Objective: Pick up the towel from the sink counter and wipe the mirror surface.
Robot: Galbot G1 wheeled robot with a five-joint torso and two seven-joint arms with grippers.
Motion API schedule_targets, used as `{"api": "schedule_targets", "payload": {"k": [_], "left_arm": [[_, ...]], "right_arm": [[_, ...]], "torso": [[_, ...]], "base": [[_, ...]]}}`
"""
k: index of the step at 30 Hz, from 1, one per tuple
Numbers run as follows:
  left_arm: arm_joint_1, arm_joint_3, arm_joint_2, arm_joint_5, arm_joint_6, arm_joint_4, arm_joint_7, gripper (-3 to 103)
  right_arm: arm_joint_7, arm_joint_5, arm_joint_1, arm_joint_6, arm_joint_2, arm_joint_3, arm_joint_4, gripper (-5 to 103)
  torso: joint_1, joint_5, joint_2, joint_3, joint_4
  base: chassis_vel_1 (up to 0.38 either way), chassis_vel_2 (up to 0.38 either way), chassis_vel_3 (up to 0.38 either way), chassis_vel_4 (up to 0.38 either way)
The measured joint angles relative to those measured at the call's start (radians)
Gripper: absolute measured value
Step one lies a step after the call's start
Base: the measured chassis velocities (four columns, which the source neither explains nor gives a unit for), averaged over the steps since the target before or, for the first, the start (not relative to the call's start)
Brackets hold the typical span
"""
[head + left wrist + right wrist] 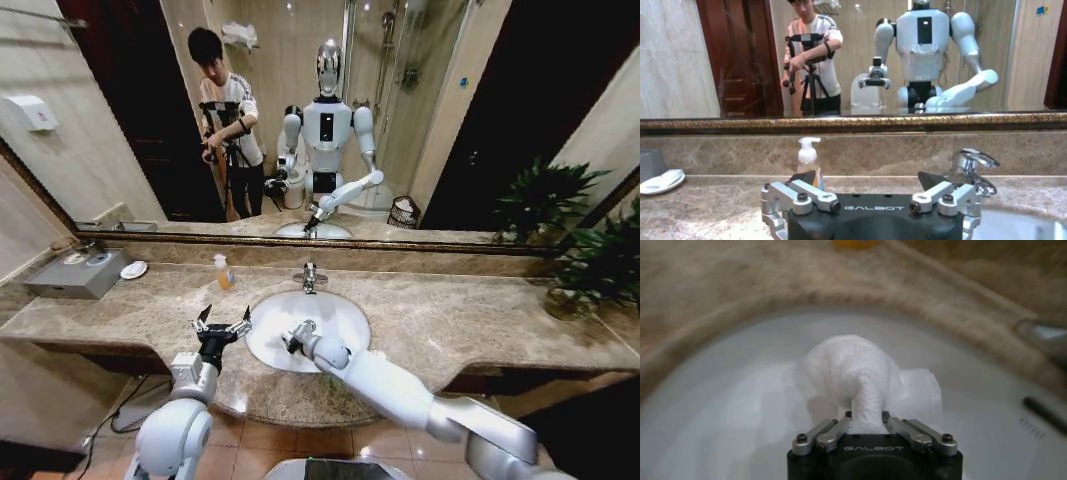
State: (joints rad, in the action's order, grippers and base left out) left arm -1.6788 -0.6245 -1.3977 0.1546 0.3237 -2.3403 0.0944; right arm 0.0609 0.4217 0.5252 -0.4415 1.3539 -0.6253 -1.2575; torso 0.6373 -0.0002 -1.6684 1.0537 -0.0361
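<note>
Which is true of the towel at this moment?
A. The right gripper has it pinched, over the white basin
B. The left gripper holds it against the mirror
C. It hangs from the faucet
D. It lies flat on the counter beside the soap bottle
A: in the right wrist view the right gripper is shut on a bunched end of the white towel above the basin; the left gripper is open and empty.

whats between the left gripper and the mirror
In the left wrist view, a soap pump bottle stands on the counter between the open left gripper and the mirror.
</note>
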Motion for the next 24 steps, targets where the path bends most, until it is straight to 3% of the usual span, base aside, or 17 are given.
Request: {"api": "schedule_targets", "payload": {"k": [6,10,15,24], "left_arm": [[0.000,0.000,0.000,0.000,0.000,0.000,0.000,100],[0.000,0.000,0.000,0.000,0.000,0.000,0.000,100],[0.000,0.000,0.000,0.000,0.000,0.000,0.000,100],[0.000,0.000,0.000,0.000,0.000,0.000,0.000,100]], "right_arm": [[0.019,-0.039,-0.033,0.067,0.045,0.047,0.118,12],[0.009,-0.045,-0.025,0.070,0.035,0.045,0.106,12],[-0.037,-0.061,0.029,0.041,-0.025,-0.008,-0.027,12],[-0.028,0.002,0.061,-0.061,-0.118,-0.055,-0.212,12]], "torso": [[0.000,0.0000,0.000,0.000,0.0003],[0.000,0.0000,0.000,0.000,0.0003],[0.000,0.0000,0.000,0.000,0.0004],[0.000,0.0000,0.000,0.000,0.0004]], "base": [[0.000,0.000,0.000,0.000],[0.000,0.000,0.000,0.000],[0.000,0.000,0.000,0.000],[0.000,0.000,0.000,0.000]]}}
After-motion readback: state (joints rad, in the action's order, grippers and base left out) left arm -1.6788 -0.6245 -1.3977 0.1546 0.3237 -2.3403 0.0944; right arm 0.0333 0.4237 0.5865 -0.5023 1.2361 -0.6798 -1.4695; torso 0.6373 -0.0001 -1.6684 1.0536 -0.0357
